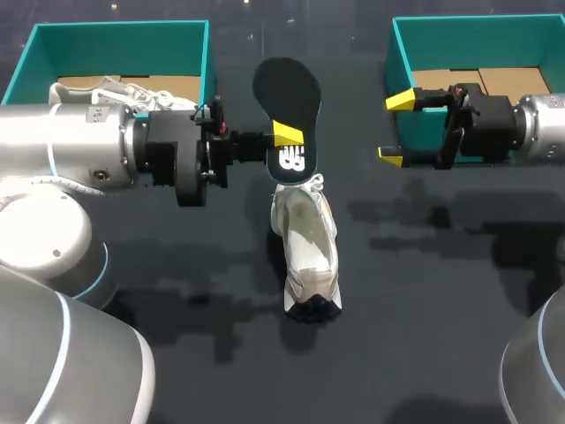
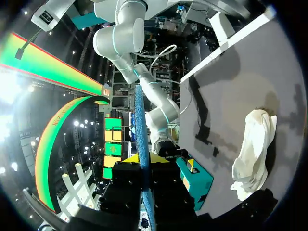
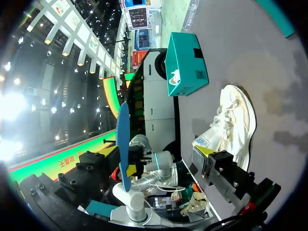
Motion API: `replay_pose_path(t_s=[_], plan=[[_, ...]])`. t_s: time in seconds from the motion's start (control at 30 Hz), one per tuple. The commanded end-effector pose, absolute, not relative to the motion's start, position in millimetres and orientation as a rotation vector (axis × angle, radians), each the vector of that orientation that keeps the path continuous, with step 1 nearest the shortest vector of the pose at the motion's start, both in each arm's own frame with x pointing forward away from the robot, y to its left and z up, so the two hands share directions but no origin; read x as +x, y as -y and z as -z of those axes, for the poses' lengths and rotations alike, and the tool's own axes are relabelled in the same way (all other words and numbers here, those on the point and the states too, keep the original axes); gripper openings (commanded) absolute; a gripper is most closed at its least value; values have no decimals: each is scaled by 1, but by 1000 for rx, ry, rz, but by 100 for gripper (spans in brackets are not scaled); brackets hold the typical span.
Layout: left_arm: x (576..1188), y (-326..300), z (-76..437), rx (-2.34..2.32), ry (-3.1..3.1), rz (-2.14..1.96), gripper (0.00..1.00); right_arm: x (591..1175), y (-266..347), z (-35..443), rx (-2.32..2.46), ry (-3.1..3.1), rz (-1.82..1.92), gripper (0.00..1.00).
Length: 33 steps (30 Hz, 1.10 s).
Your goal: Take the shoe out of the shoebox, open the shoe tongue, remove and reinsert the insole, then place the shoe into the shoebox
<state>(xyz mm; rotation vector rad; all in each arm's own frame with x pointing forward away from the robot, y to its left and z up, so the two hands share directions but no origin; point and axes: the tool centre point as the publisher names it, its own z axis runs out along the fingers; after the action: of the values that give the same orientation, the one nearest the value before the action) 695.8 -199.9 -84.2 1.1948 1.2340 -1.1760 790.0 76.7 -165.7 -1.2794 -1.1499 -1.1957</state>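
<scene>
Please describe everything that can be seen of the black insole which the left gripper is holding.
The black foot-shaped insole is thin and flat and looks like foam. It has a white mark near its heel, and its other face shows blue in the wrist views. The left gripper is shut on its heel part; nothing else touches it. It hangs in the air, black face up, toe pointing away from the robot, above the white sneaker lying on the dark table.

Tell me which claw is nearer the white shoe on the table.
Left. The left claw grips the insole just past the shoe's far end. The right claw hangs open farther off to the side, by the right shoebox.
</scene>
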Motion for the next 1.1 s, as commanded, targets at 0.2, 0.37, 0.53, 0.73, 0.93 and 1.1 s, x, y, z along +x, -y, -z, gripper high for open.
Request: replay_pose_path(t_s=[0.2,0.37,0.53,0.73,0.93,1.1], plan=[[712,216,111,1296,-1034,961,0,797,-81,161,-1255,1220,1208,100],[724,227,124,1294,-1073,951,0,802,-90,154,-1234,1288,1244,100],[731,237,124,1271,-1094,966,0,803,-97,153,-1182,1308,1286,100],[739,240,121,1213,-1180,1037,0,804,-99,152,-1136,1307,1299,100],[739,240,121,1213,-1180,1037,0,804,-99,152,-1136,1307,1299,100],[742,246,131,1213,-1211,1036,0,809,-107,154,-1122,1319,1295,100]])
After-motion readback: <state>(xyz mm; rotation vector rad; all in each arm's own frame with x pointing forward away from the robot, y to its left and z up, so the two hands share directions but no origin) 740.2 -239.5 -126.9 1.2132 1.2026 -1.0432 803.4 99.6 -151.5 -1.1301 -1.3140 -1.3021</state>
